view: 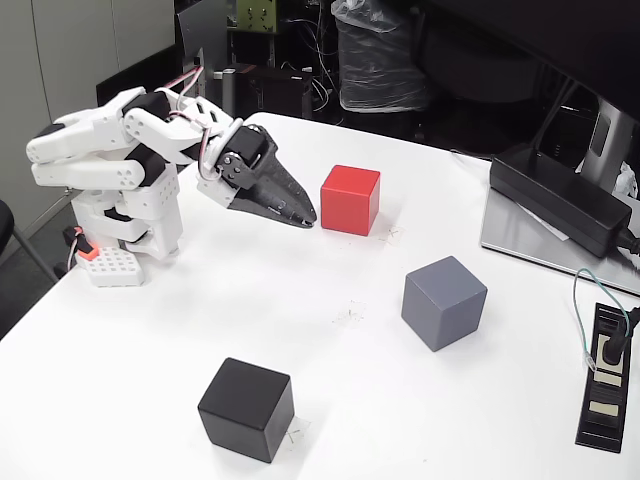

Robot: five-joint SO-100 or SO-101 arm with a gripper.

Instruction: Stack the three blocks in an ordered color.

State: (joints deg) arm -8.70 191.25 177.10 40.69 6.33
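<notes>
Three cubes stand apart on the white table [200, 330] in the fixed view. The red block [350, 199] is toward the back middle, the blue-grey block [444, 301] to the right of centre, and the black block [246, 408] near the front edge. The white arm is folded at the left, and its black gripper [303, 213] points toward the red block, its tips just left of that block's lower left side. The fingers lie together and hold nothing.
A long black power brick [560, 198] lies on a monitor base at the right, and a black power strip [606, 390] with a green cable sits at the right edge. Chairs and dark clutter stand behind the table.
</notes>
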